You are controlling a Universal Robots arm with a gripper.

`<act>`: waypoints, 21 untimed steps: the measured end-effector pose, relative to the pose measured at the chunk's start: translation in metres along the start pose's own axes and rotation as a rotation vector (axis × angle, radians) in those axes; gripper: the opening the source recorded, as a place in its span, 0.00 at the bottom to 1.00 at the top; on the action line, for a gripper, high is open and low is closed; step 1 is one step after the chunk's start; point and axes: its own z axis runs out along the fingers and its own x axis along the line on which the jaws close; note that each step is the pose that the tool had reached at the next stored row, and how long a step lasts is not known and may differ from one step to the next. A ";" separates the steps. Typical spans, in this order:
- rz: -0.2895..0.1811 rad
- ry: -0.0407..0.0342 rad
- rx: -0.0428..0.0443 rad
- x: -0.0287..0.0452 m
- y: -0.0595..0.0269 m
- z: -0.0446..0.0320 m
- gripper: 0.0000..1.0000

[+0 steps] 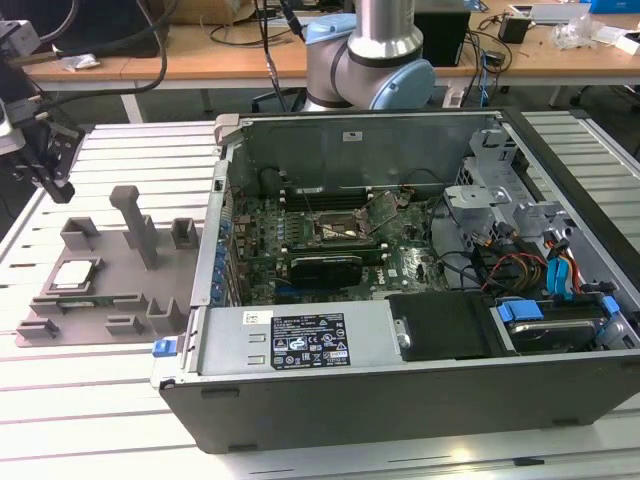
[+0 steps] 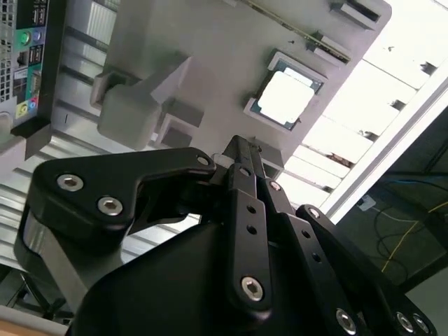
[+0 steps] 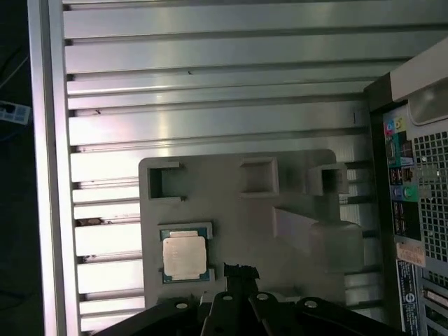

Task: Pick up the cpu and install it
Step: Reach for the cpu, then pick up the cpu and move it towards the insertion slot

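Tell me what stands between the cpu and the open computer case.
On the grey tray, its tall upright post and low blocks stand between the cpu and the computer case, as the exterior view shows.

Silver arm point(image 1: 385, 25), pale-blue joint caps point(image 1: 405, 80), black gripper point(image 2: 241, 150), apparently steel screws point(image 2: 252, 288)

There's the silver and pale-blue tubular robot arm point(image 1: 372, 48), its fat joint sitting at the back, near the middle of the exterior view. Out at the exterior view's left edge hangs the black metal two-finger gripper point(image 1: 57, 186), angled downward. In both wrist views its bolted black linkage fingers point(image 2: 245, 210) run together to one narrow tip, jaws closed.
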 end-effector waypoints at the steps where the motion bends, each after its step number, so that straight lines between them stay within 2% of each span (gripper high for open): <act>1: 0.000 0.0001 0.0001 0.0017 -0.0002 0.0023 0.11; 5: 0.000 -0.0002 -0.0001 0.0076 -0.0010 0.0105 0.11; 21: 0.000 0.0000 0.0000 0.0081 -0.0012 0.0137 0.11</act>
